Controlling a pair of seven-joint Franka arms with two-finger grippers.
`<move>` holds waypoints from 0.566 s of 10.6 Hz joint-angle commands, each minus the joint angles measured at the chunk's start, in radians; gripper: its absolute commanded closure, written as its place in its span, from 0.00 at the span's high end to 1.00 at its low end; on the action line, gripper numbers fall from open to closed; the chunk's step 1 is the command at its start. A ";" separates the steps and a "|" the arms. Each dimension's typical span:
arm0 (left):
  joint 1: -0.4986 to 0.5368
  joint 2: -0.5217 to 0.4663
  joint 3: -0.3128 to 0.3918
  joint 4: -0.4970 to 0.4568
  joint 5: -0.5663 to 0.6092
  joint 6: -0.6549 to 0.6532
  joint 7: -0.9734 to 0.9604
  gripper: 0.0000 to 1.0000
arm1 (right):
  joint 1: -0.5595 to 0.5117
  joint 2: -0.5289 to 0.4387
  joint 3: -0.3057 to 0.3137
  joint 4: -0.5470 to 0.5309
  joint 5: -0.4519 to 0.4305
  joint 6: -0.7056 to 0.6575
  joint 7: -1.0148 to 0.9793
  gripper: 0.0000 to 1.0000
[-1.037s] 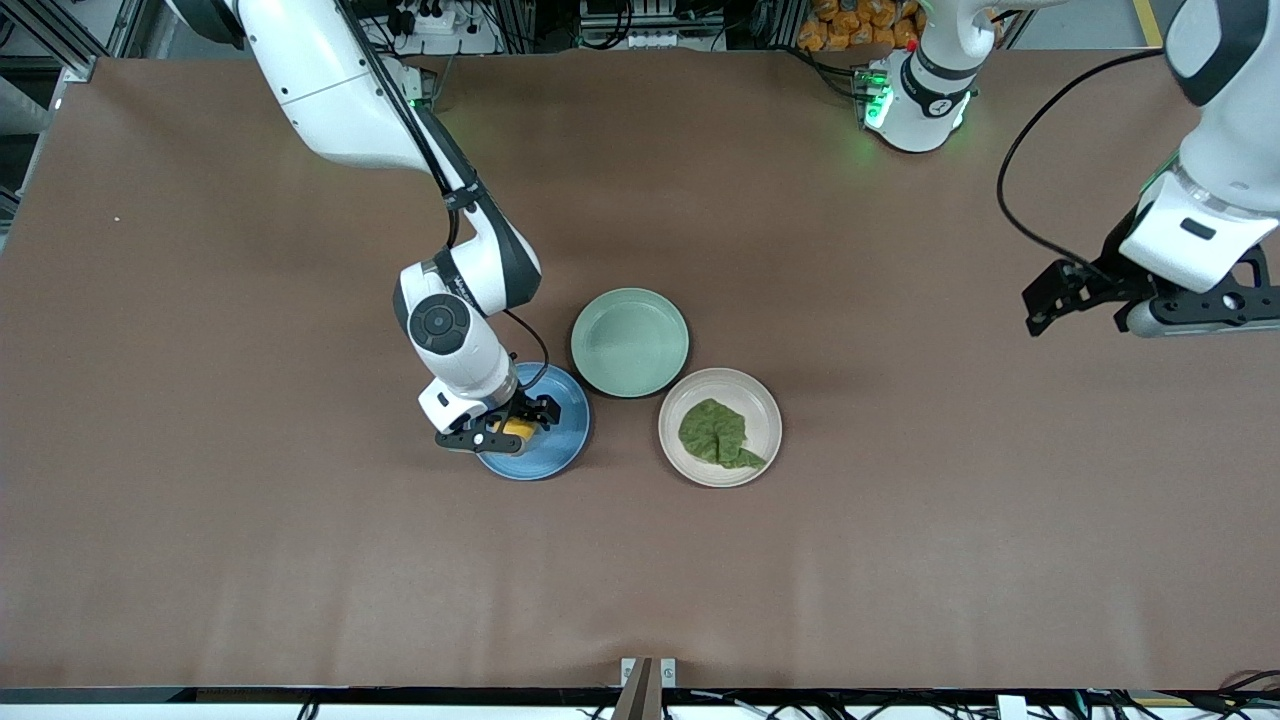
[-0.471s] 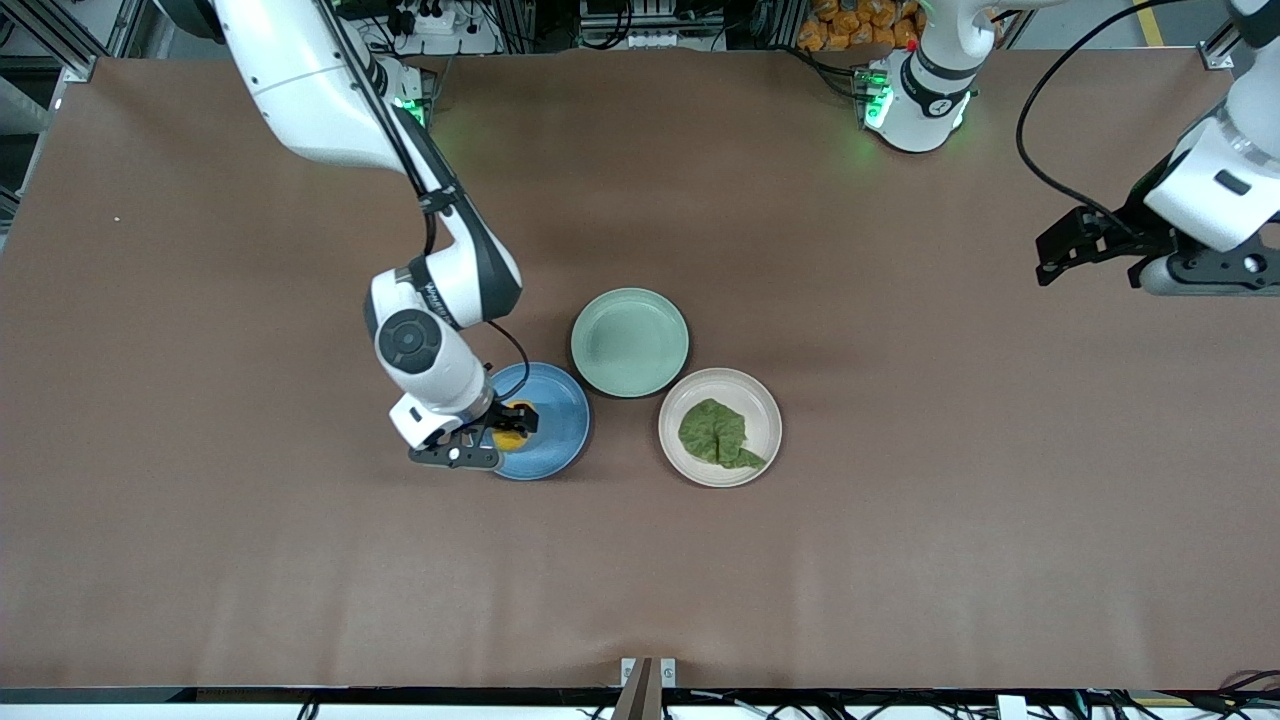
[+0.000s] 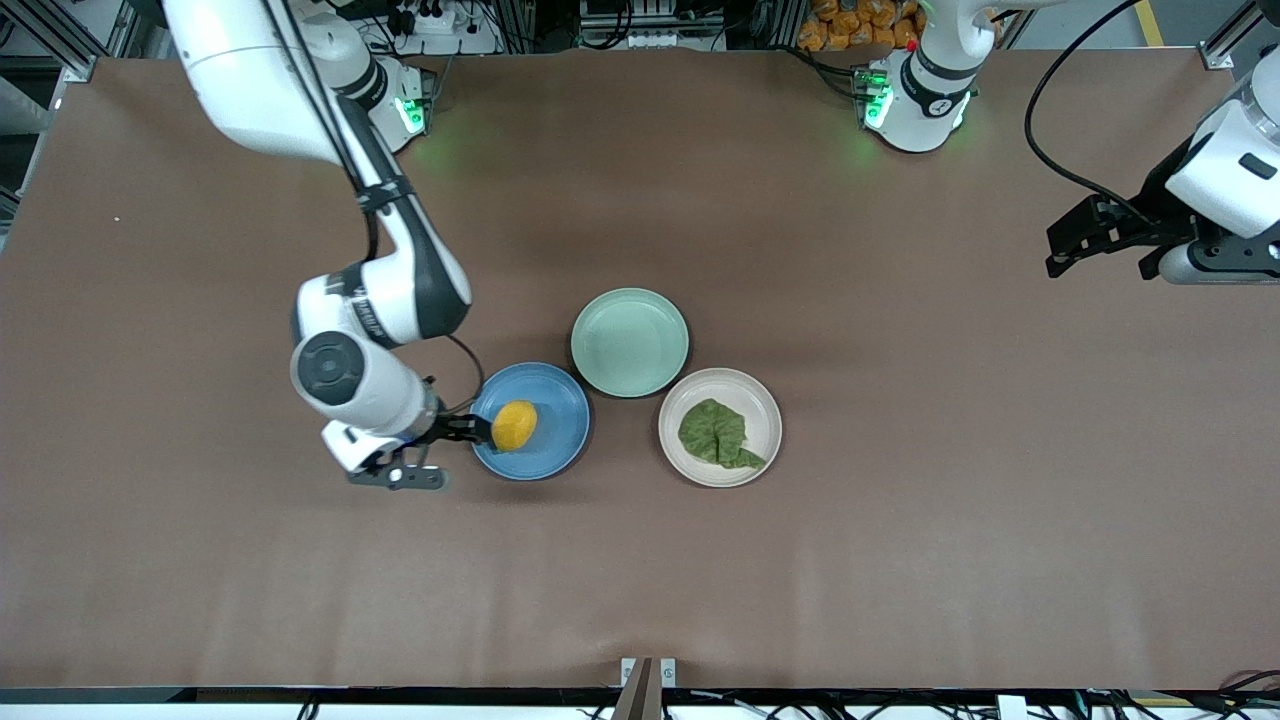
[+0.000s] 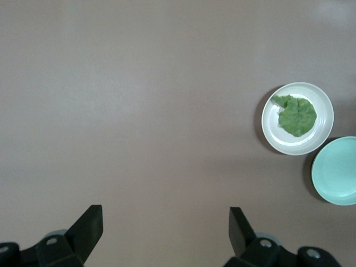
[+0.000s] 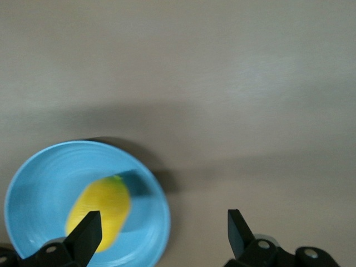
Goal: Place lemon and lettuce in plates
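The lemon [image 3: 514, 425] has been let go and now lies free in the blue plate [image 3: 552, 445], toward the plate's 9 o'clock edge; a second ago it was still enclosed by the right hand [image 3: 440, 452], which has since been pulled off the plate toward the right arm's end of the tabletop [image 3: 900, 560] and is seen with fingers spread wide and nothing held, one fingertip close by the lemon at the plate's rim. In the right wrist view the lemon [image 5: 99, 213] is shown resting inside the blue plate [image 5: 39, 172]. The lettuce [image 3: 718, 434] is unchanged, flat in the beige plate [image 3: 765, 400], also seen in the left wrist view [image 4: 296, 115]. The left hand [image 3: 1082, 236] has been drawn up and away over the left arm's end of the tabletop, fingers wide apart, empty. Both items are judged placed, so the task is read as essentially done. The mint-green plate [image 3: 630, 342] sits empty at 12 o'clock between the other two. The surface is a plain brown covering; cables and frame rails are seen along the arms' edge.
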 commanded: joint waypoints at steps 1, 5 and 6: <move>0.006 0.001 0.002 0.027 -0.012 -0.047 0.025 1.00 | -0.081 -0.044 0.013 0.003 0.003 -0.095 -0.106 1.00; 0.005 0.001 -0.003 0.028 -0.013 -0.049 0.017 1.00 | -0.176 -0.086 0.008 0.019 -0.017 -0.222 -0.196 1.00; 0.005 0.003 -0.003 0.030 -0.013 -0.049 0.017 1.00 | -0.182 -0.092 0.007 0.039 -0.032 -0.244 -0.196 1.00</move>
